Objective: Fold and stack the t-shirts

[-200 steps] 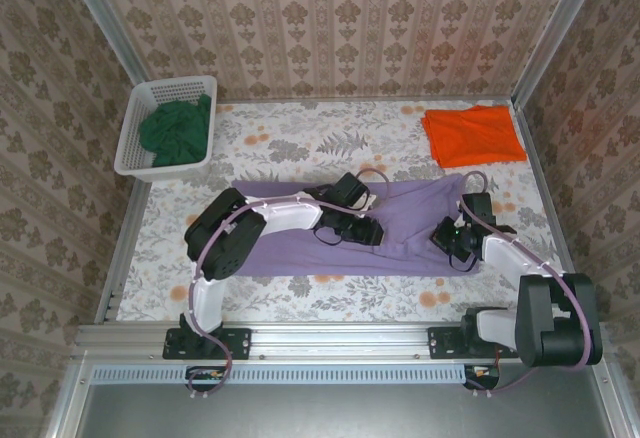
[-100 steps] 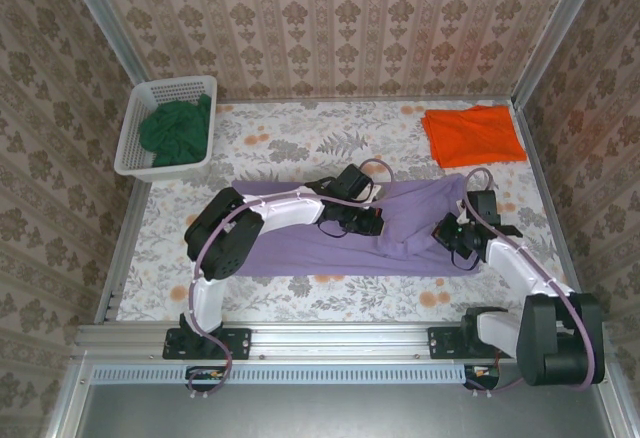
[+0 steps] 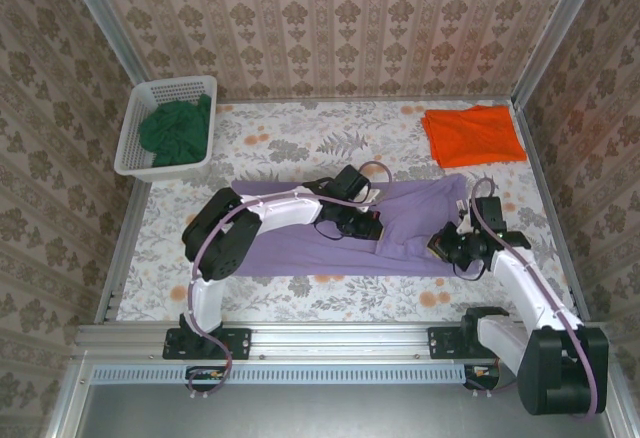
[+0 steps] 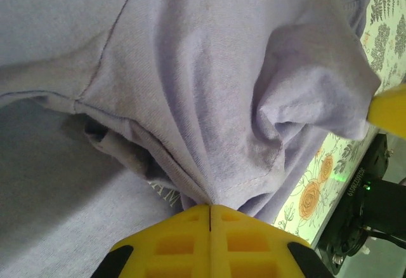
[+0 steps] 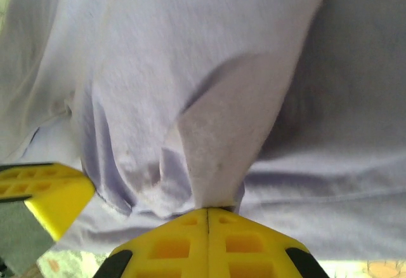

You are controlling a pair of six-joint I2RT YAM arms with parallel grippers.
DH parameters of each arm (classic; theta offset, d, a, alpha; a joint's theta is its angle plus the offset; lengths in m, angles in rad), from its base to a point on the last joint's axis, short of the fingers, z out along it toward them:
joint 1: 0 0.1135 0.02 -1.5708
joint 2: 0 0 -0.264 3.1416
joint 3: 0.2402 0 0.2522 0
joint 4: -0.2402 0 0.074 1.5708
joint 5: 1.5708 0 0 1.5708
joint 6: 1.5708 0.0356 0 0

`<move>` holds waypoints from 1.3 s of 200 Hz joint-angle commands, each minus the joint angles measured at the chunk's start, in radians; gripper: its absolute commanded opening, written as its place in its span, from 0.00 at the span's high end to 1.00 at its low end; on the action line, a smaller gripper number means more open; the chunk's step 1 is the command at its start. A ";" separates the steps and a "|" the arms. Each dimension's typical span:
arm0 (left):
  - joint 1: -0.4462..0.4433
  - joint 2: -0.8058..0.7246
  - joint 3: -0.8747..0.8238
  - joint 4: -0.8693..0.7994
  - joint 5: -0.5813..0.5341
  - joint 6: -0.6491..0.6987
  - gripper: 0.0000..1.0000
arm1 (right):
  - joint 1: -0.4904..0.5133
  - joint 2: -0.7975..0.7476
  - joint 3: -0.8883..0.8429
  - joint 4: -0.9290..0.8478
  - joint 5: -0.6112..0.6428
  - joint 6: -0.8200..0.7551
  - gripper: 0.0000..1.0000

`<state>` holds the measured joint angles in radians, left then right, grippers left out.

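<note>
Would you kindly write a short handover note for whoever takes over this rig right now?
Left gripper: shut on the purple t-shirt, pinching a fold near its middle.
Right gripper: shut on the same shirt, nearer its right end.
The purple t-shirt lies across the middle of the table; orange t-shirt lies folded at the far right; green t-shirt sits bunched in the white basket, far left.
Done: orange looks folded.
Left: finish folding purple, stack it with orange, then fold and stack green.

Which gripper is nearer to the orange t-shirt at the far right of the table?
Right. The right gripper grips the right end of the purple t-shirt, just nearward of the orange t-shirt; the left gripper is further left, mid-shirt.
</note>
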<state>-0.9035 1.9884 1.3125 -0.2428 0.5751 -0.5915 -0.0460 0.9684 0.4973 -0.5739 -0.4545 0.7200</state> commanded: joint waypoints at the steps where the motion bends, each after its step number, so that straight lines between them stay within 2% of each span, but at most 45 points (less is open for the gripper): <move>1: 0.018 -0.037 -0.018 0.001 0.048 -0.027 0.94 | -0.003 -0.056 -0.037 -0.116 -0.029 0.045 1.00; 23: 0.035 -0.043 -0.022 0.012 0.048 -0.041 0.91 | -0.013 -0.105 -0.033 -0.160 0.033 0.054 1.00; 44: 0.048 -0.045 -0.015 0.041 0.096 -0.071 0.91 | -0.058 -0.111 0.005 -0.152 0.005 0.063 1.00; 122: 0.030 -0.048 0.101 0.000 0.130 -0.090 0.90 | -0.184 0.017 0.255 -0.154 0.006 0.012 1.00; 158: 0.014 -0.074 0.000 0.020 0.132 -0.096 0.87 | -0.190 -0.068 0.196 -0.215 0.019 -0.013 1.00; 175: 0.015 -0.092 -0.063 0.050 0.131 -0.109 0.86 | -0.190 -0.127 0.105 -0.211 -0.035 0.012 1.00; 183: 0.020 -0.099 -0.079 0.043 0.112 -0.101 0.82 | -0.190 -0.150 0.069 -0.219 -0.046 0.015 1.00; 188: 0.027 -0.104 -0.085 0.031 0.093 -0.097 0.76 | -0.190 -0.163 0.051 -0.223 -0.046 0.014 1.00; 195: 0.041 -0.114 -0.095 0.014 0.049 -0.093 0.64 | -0.189 -0.177 0.028 -0.223 -0.036 0.013 0.89; 209: 0.074 -0.152 -0.112 0.007 -0.034 -0.099 0.47 | -0.193 -0.184 0.026 -0.241 0.038 0.005 0.68; 221: 0.100 -0.192 -0.111 -0.008 -0.102 -0.087 0.41 | -0.200 -0.179 0.054 -0.241 0.109 0.006 0.56; 245: 0.165 -0.270 -0.081 -0.083 -0.253 -0.035 0.40 | -0.216 -0.178 0.125 -0.201 0.229 0.066 0.53; 260: 0.229 -0.307 -0.092 -0.099 -0.327 -0.028 0.41 | -0.214 -0.152 0.155 -0.116 0.254 0.101 0.54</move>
<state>-0.7528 1.7752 1.2003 -0.2817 0.4362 -0.6662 -0.2558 0.8001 0.5758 -0.7856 -0.3141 0.7567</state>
